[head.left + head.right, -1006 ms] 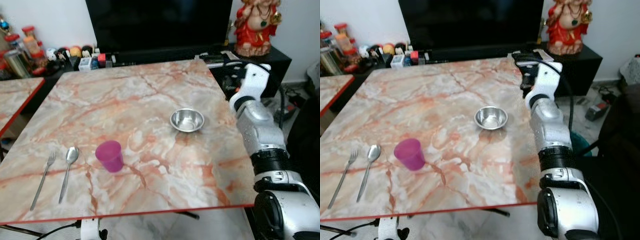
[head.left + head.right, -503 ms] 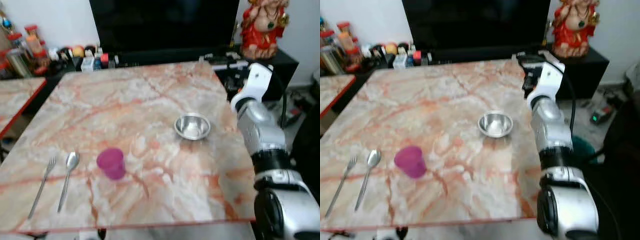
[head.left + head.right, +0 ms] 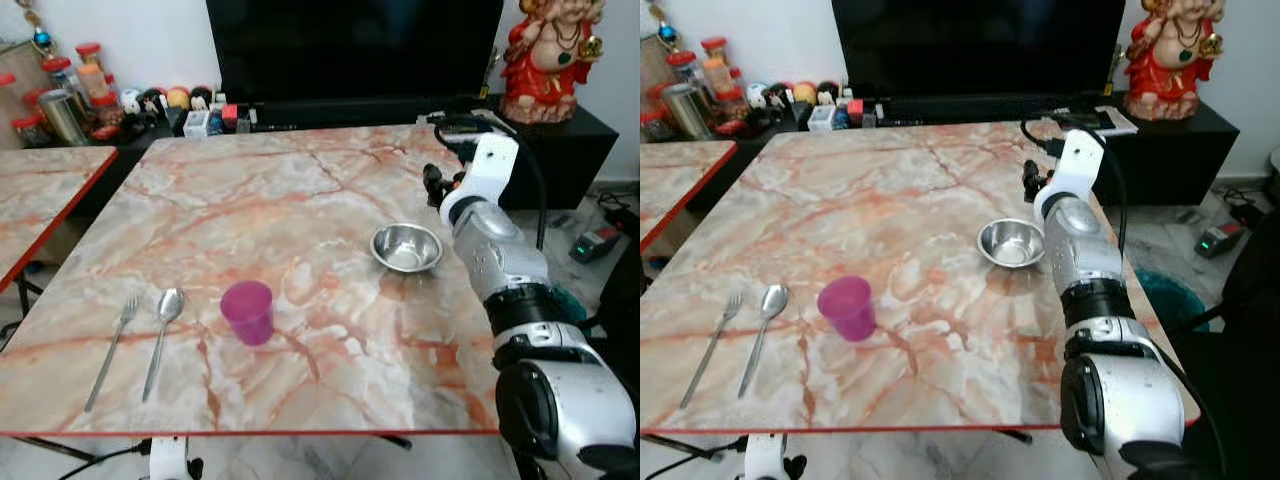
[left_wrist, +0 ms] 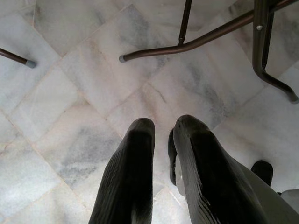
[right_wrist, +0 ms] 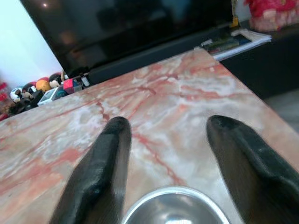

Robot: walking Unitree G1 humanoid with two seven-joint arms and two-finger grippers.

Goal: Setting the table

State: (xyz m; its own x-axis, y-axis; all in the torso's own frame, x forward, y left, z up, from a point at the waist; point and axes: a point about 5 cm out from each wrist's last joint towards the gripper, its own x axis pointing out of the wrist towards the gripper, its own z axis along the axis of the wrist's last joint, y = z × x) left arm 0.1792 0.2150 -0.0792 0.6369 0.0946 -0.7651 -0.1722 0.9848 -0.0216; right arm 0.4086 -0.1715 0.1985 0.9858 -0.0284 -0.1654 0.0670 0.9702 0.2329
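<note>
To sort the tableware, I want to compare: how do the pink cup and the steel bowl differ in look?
The pink cup is tall, narrow and opaque plastic-looking; the steel bowl is low, wide and shiny. The cup stands near the spoon; the bowl sits by the table's right edge. Both stand upright, mouth up, on the marble table.

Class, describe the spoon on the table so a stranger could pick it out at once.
Start at the marble table and go to its near edge on the robot's left. Two pieces of cutlery lie side by side there, left of the pink cup. The spoon is the one nearer the cup, with a rounded bowl, unlike the pronged fork.
</note>
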